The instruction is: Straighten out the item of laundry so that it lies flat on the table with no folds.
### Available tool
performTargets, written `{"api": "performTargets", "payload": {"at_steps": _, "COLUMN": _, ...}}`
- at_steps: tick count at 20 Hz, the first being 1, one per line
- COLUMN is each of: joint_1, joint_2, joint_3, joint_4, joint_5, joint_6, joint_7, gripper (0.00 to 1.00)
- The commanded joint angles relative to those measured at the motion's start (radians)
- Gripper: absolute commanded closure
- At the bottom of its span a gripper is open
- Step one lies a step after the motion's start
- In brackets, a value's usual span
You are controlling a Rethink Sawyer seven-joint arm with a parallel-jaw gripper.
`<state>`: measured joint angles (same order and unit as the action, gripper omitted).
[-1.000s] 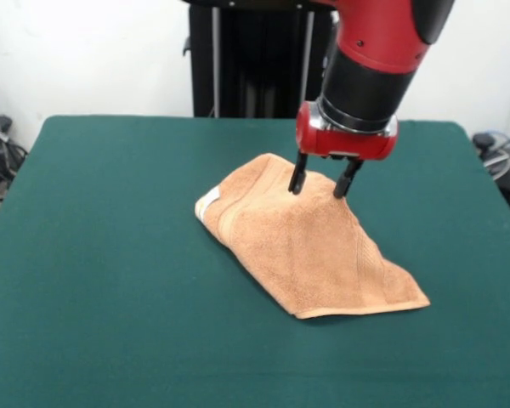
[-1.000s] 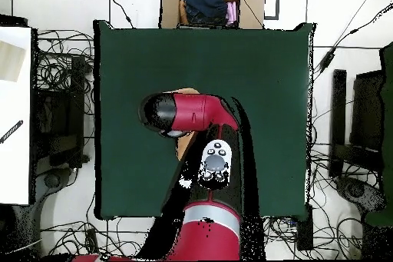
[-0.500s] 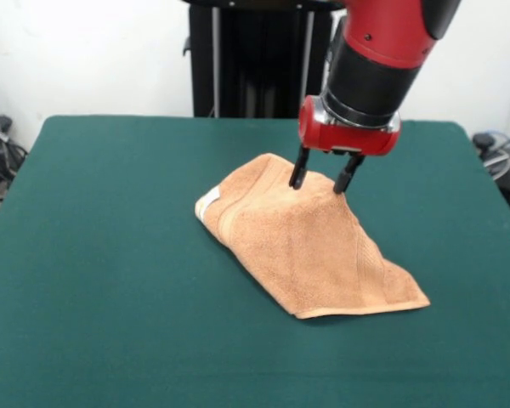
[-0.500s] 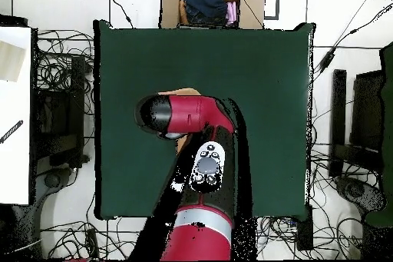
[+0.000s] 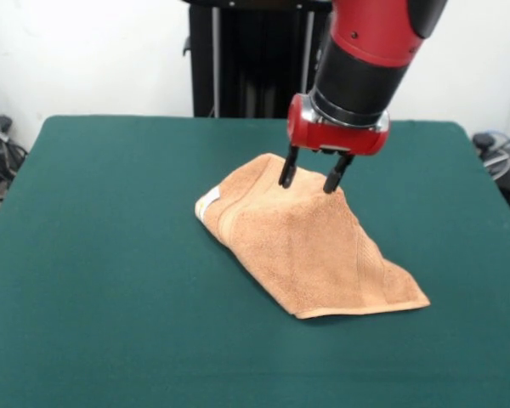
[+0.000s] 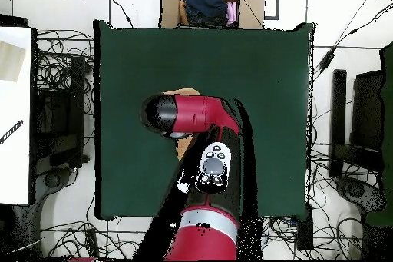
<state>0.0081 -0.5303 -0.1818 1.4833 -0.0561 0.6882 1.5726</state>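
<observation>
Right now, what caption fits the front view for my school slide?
Red robot arm's open gripper hovers over a folded peach towel on the green table.

Cardboard box of dark clothes beyond the table edge opposite the arm; tangled cables on the floor.

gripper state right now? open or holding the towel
Gripper: open, fingers apart at the towel's raised far edge, holding nothing.

Robotics lab: cable tangles on floor, equipment racks.
</observation>
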Motion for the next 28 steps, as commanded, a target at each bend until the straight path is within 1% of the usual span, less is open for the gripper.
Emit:
{"api": "performTargets", "payload": {"at_steps": 1, "joint_1": -0.009, "joint_2": -0.002, "joint_3": 0.037, "joint_4": 0.039, "joint_5": 0.011, "joint_6": -0.022, "joint_7": 0.171, "gripper": 0.00}}
{"api": "performTargets", "payload": {"at_steps": 3, "joint_1": 0.018, "joint_2": 0.007, "joint_3": 0.006, "joint_4": 0.021, "joint_5": -0.016, "joint_6": -0.054, "joint_7": 0.192, "gripper": 0.00}}
{"api": "performTargets", "payload": {"at_steps": 8, "joint_1": 0.036, "joint_2": 0.002, "joint_3": -0.009, "joint_4": 0.015, "joint_5": -0.018, "joint_6": -0.043, "joint_7": 0.198, "gripper": 0.00}}
{"api": "performTargets", "payload": {"at_steps": 14, "joint_1": 0.053, "joint_2": 0.005, "joint_3": -0.017, "joint_4": 0.016, "joint_5": -0.004, "joint_6": -0.039, "joint_7": 0.218, "gripper": 0.00}}
{"api": "performTargets", "payload": {"at_steps": 16, "joint_1": 0.062, "joint_2": -0.001, "joint_3": -0.023, "joint_4": 0.025, "joint_5": -0.001, "joint_6": -0.039, "joint_7": 0.230, "gripper": 0.00}}
{"api": "performTargets", "payload": {"at_steps": 18, "joint_1": 0.088, "joint_2": -0.007, "joint_3": -0.032, "joint_4": 0.048, "joint_5": 0.011, "joint_6": -0.046, "joint_7": 0.265, "gripper": 0.00}}
{"api": "performTargets", "payload": {"at_steps": 28, "joint_1": 0.119, "joint_2": 0.003, "joint_3": -0.040, "joint_4": 0.065, "joint_5": 0.036, "joint_6": -0.064, "joint_7": 0.301, "gripper": 0.00}}
